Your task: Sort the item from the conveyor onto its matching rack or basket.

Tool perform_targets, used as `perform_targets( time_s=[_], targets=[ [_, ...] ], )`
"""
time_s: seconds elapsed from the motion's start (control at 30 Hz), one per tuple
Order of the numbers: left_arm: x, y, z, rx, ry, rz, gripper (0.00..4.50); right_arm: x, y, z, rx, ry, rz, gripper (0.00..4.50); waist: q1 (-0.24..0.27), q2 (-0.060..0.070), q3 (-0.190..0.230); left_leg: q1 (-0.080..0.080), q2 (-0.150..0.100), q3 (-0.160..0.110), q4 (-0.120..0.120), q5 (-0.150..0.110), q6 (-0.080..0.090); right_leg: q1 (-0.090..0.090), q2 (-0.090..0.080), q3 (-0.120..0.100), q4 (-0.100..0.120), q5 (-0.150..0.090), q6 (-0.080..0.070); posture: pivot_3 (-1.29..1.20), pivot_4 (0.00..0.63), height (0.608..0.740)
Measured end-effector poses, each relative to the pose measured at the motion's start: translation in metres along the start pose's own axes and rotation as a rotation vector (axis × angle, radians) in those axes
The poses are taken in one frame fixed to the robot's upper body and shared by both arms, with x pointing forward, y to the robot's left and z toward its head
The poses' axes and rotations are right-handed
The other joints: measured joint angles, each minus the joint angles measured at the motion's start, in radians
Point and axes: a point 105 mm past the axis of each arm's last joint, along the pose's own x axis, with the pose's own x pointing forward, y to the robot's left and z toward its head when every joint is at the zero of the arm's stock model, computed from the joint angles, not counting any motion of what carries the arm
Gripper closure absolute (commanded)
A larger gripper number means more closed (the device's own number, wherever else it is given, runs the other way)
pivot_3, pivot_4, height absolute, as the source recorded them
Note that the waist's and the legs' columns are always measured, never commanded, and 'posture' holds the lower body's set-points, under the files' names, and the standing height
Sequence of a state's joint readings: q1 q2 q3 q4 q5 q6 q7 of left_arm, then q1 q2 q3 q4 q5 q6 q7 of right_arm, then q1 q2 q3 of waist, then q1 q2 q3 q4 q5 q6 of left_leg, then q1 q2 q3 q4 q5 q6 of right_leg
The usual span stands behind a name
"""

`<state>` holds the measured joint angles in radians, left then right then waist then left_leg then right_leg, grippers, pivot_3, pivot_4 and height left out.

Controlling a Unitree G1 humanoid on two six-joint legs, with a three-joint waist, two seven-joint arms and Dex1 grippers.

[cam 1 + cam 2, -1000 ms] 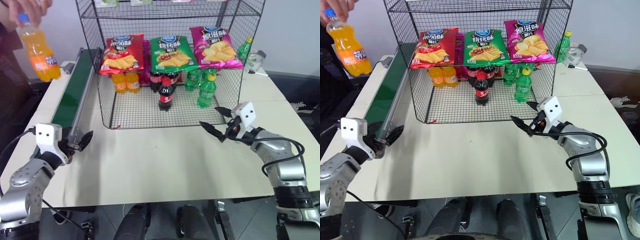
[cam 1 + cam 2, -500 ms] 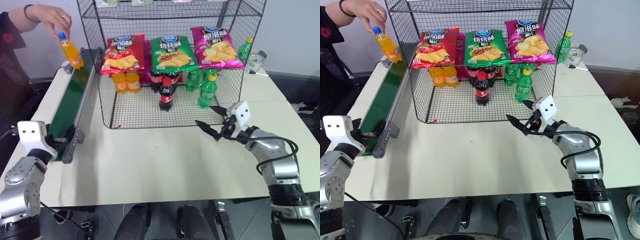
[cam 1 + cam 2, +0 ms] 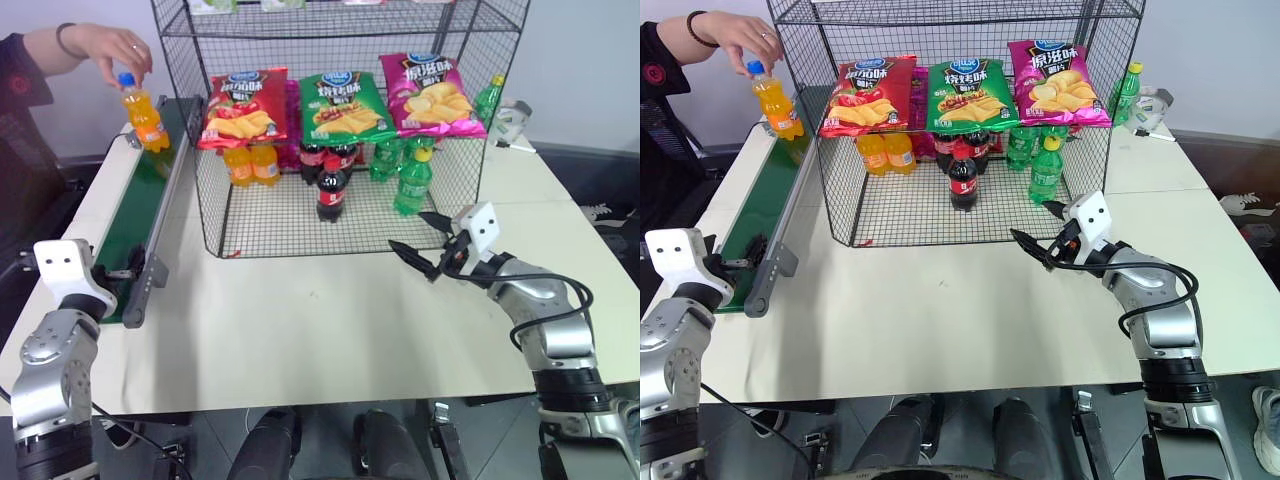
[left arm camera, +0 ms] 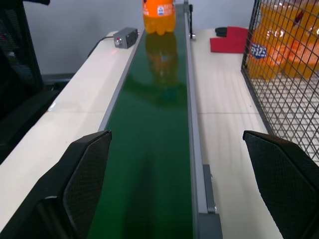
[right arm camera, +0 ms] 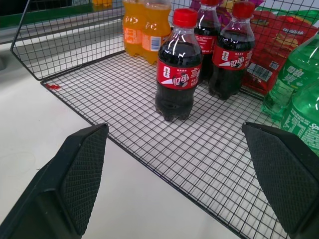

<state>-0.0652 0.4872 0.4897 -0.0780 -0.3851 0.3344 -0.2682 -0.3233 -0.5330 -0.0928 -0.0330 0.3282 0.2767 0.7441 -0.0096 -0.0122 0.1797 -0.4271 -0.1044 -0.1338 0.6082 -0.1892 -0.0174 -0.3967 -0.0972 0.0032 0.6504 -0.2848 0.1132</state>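
Orange soda bottle (image 3: pixel 146 118), blue cap, label writing unreadable, stands upright at the far end of the conveyor (image 3: pixel 140 215), a person's hand (image 3: pixel 112 48) on its cap. The wire rack (image 3: pixel 340 120) holds chip bags above orange, red-labelled cola and green bottles. Left end effector (image 4: pixel 189 184) at the belt's near end, released; right end effector (image 3: pixel 428 240) before the rack, released, both empty.

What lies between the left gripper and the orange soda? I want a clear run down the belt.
Nothing visible: bare conveyor runs from the open left gripper to the orange soda bottle, though a person's hand holds its cap.
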Motion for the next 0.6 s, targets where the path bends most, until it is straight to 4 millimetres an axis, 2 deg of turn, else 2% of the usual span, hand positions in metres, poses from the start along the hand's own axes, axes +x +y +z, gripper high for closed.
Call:
perform_targets(
  time_s=[0.13,0.33,0.6],
  targets=[
    [-0.002,-0.005,-0.001,-0.036,-0.002,-0.057,0.08,0.001,0.0,0.001,-0.002,-0.003,0.001,0.0,0.0,0.0,0.0,0.0,0.0,0.0,0.0,0.0,0.0,0.0,0.0,0.0,0.0,0.0,0.0,0.0,0.15,0.74],
    [-0.004,-0.004,-0.004,-0.035,0.002,-0.056,0.08,0.001,0.0,0.002,-0.002,-0.005,0.002,0.0,0.0,0.0,0.0,0.0,0.0,0.0,0.0,0.0,0.0,0.0,0.0,0.0,0.0,0.0,0.0,0.0,0.15,0.74],
    [-0.004,-0.005,0.008,-0.009,-0.103,-0.032,0.08,0.003,0.002,0.002,-0.001,-0.005,0.007,0.0,0.0,0.0,0.0,0.0,0.0,0.0,0.0,0.0,0.0,0.0,0.0,0.0,0.0,0.0,0.0,0.0,0.15,0.74]
  ],
)
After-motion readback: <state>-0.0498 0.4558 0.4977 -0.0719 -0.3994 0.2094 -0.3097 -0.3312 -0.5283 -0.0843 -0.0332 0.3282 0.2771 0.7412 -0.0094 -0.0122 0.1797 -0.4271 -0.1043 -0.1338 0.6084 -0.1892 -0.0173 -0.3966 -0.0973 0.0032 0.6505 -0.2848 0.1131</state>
